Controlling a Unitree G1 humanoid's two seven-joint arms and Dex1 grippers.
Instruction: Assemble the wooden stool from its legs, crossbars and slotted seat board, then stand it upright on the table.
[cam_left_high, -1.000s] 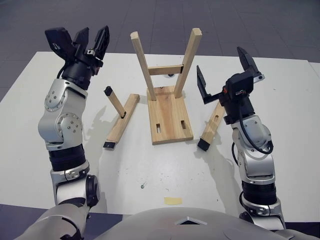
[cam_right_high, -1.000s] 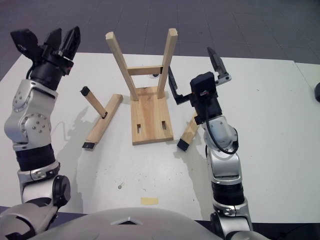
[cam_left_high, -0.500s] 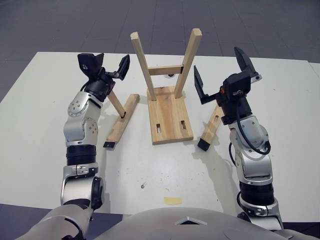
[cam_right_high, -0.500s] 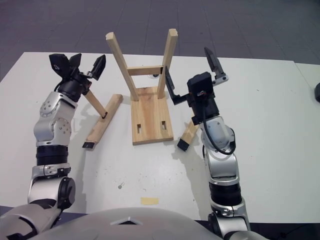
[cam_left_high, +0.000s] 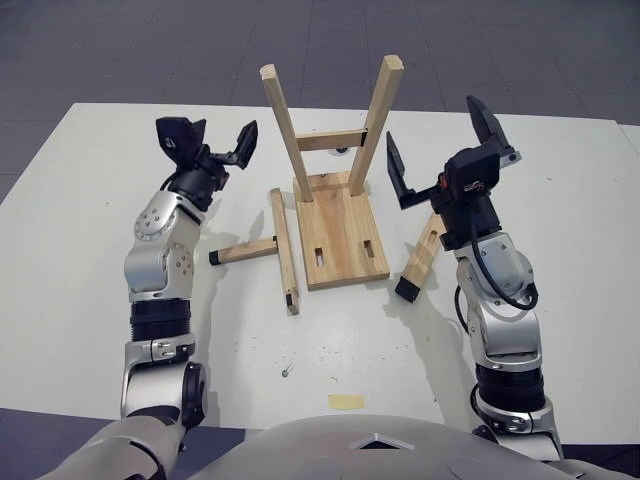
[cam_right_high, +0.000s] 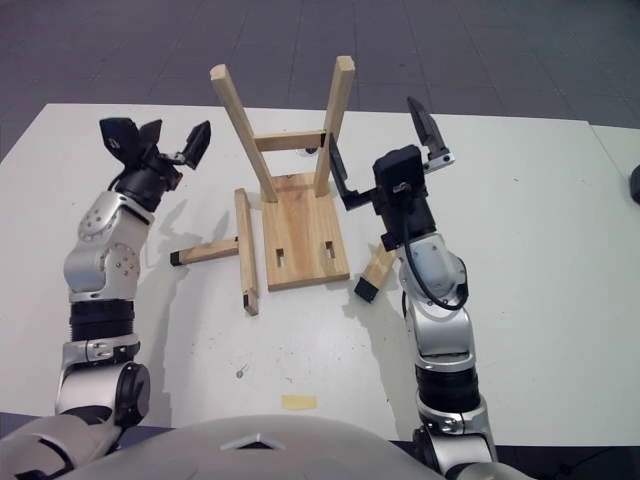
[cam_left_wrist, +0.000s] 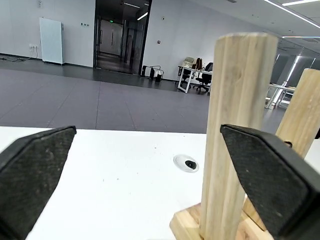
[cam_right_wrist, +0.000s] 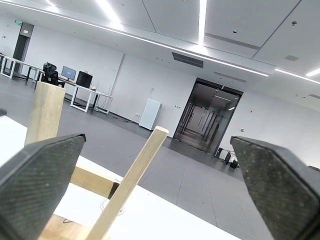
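Observation:
The slotted seat board (cam_left_high: 340, 232) lies flat mid-table. Two legs (cam_left_high: 284, 128) (cam_left_high: 378, 122) rise from its far end, joined by a crossbar (cam_left_high: 331, 140). A loose leg (cam_left_high: 284, 250) with a crossbar (cam_left_high: 246, 251) stuck in it lies flat just left of the board. Another loose leg (cam_left_high: 423, 254) lies right of the board. My left gripper (cam_left_high: 208, 146) hovers open above the table, left of the standing legs and holding nothing. My right gripper (cam_left_high: 440, 140) is open and raised over the right loose leg, also holding nothing. The left wrist view has a standing leg (cam_left_wrist: 235, 140) partly behind the right finger.
The white table (cam_left_high: 560, 200) has free room on both outer sides and in front. A yellow tape scrap (cam_left_high: 346, 402) and a small dark speck (cam_left_high: 285, 372) lie near the front edge. A cable hole (cam_left_wrist: 189, 163) sits behind the stool.
My left arm came down from high at the left toward the loose leg piece. That piece tipped and swung over: it now lies flat beside the board, crossbar pointing left. The right gripper barely shifted.

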